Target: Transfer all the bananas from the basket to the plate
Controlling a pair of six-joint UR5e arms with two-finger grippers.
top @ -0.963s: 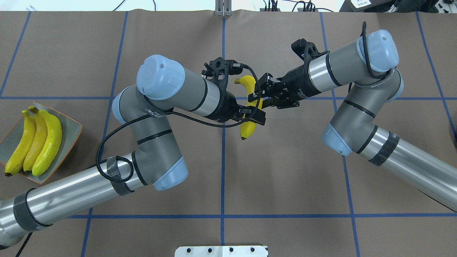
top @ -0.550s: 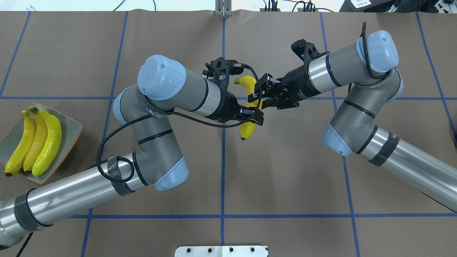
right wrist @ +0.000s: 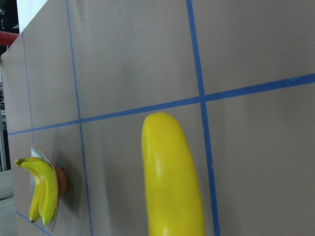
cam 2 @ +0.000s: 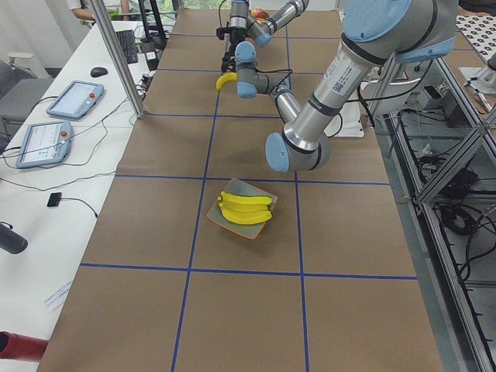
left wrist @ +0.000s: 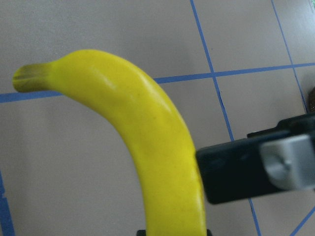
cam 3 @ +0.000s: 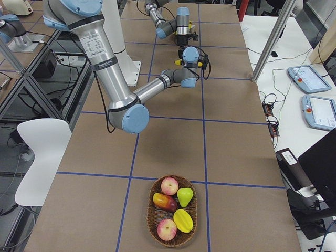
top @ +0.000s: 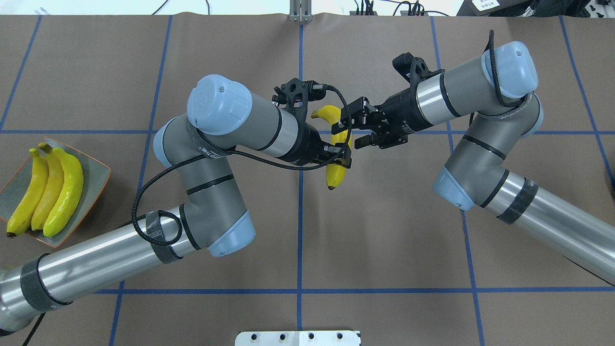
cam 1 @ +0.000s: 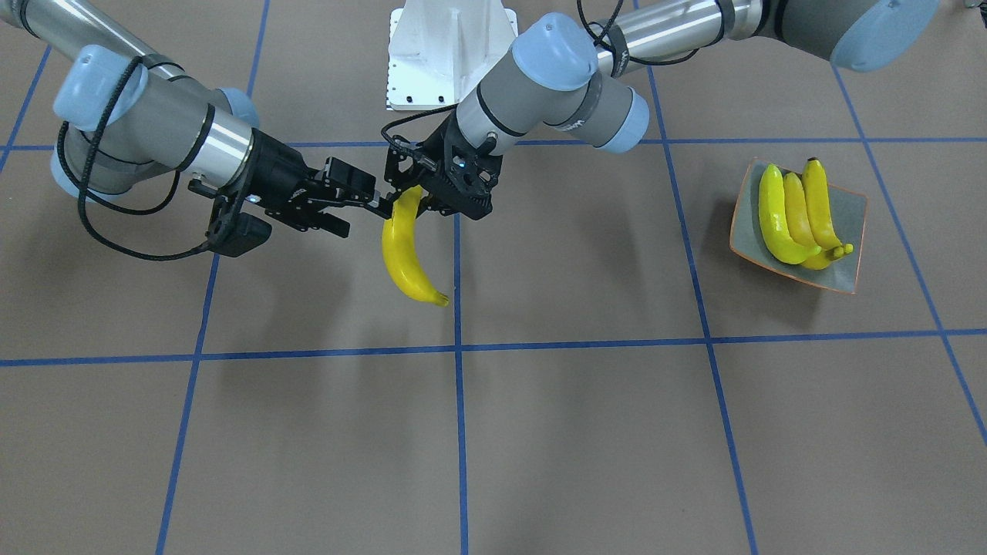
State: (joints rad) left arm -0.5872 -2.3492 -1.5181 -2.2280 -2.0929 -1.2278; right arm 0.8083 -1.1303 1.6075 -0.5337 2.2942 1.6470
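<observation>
Pinching the banana (top: 335, 175) past mid-body, toward its dark tip: left fingers (top: 341, 158) are closed across it, with a pad flat on the skin in the wrist view. Right fingers (top: 347, 124) are spread beside the stem half, not clamping as far as I can tell. Banana hangs in the air over the middle of the bench (top: 384, 230), well apart from the plate (top: 93, 173), which carries three bananas (top: 48, 192). Basket (cam 3: 149, 215) shows other fruit only. Judgement: light, rigid, glossy shell, so slippery and prone to pivot in a two-point pinch. Best hold is across the thick middle, squeezed firmly.
</observation>
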